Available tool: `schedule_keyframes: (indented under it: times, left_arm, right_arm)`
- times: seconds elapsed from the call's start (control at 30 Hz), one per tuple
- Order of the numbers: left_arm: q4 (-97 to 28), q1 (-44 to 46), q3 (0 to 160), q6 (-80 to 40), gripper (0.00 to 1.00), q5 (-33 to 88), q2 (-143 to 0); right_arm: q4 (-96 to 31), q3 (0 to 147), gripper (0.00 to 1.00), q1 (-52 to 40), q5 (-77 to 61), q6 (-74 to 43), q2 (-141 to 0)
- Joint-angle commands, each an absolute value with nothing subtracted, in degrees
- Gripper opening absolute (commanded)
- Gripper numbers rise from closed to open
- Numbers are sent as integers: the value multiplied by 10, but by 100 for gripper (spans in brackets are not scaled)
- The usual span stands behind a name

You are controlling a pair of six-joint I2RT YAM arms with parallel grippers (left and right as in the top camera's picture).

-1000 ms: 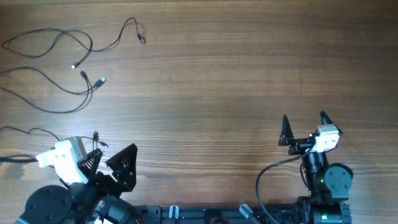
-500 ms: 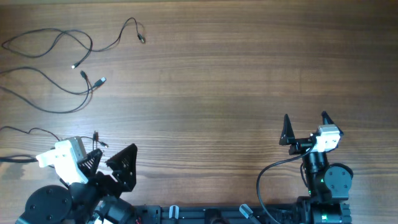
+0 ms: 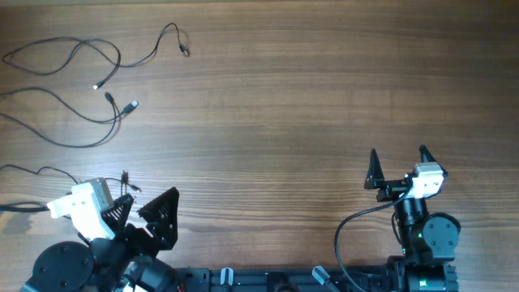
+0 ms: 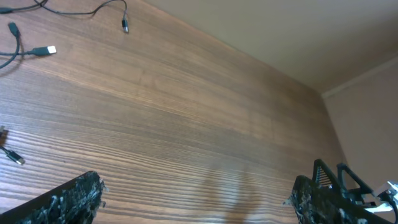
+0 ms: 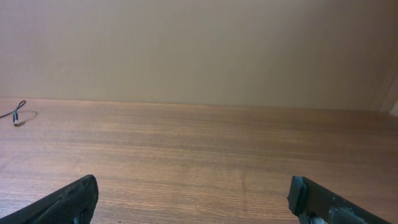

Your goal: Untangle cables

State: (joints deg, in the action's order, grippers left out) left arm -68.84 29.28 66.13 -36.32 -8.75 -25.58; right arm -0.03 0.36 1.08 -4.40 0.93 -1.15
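Both your left pincer (image 3: 146, 204) and right pincer (image 3: 396, 162) gape empty; send the left one ahead and to its left to the cables (image 3: 108, 96), nipping one strand clear of the crossing.

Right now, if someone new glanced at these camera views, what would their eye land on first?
Probably the thin dark cables, sprawled in loose loops at the far left corner of the table, their pale plug tips standing out against the wood grain. After that, the broad wooden table itself, with the left gripper and the right gripper both open at the near edge, holding nothing.
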Motion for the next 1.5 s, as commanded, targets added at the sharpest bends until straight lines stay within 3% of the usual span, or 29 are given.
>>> schedule_keyframes:
  times: [0.0,0.43,0.6,0.83,1.27,1.47]
  left_arm:
    - [-687,296,659,-367,100,-93,-254]
    - [-722,293,657,-365,100,-88,-254]
    - [-712,215,642,-360,100,-84,-253]
    - [-566,62,550,-101,100,100,-220]
    - [-405,-3,410,-91,100,74,-118]
    - [-233,-9,279,-92,100,72,-59]
  right_arm:
    - [0,3,100,15,-34,0,-2]
    - [0,3,100,15,-34,0,-2]
    - [0,3,100,15,-34,0,-2]
    - [0,3,100,15,-34,0,-2]
    - [0,3,100,15,-34,0,-2]
    - [0,3,100,15,-34,0,-2]
